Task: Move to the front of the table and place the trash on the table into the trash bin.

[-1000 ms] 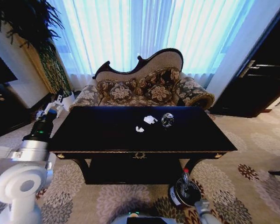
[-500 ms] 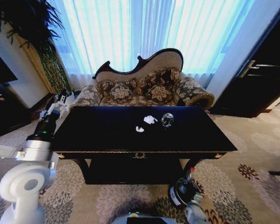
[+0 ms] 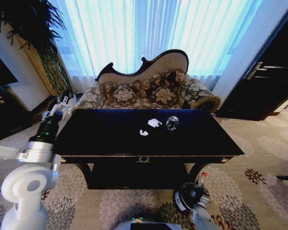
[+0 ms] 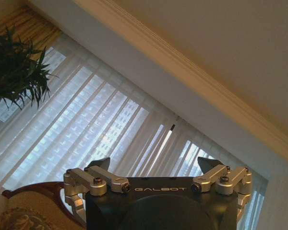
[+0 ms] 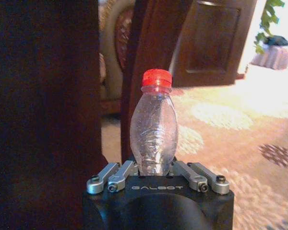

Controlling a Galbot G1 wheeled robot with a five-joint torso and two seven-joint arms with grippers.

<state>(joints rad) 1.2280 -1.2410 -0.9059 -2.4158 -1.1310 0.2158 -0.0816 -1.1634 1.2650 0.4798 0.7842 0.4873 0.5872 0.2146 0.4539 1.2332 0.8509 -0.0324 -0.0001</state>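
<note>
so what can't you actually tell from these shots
- Trash bin, head view: the right gripper and its bottle cover part of it; the inside is unseen.
- Bottle base, right wrist view: hidden between the gripper fingers.
- Can and paper wads on the table: too small to read any markings.

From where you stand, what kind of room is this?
Probably a hotel-style lounge or sitting room: an ornate patterned sofa stands behind a dark glossy table, sheer curtains cover a tall window, and floral carpet covers the floor.
</note>
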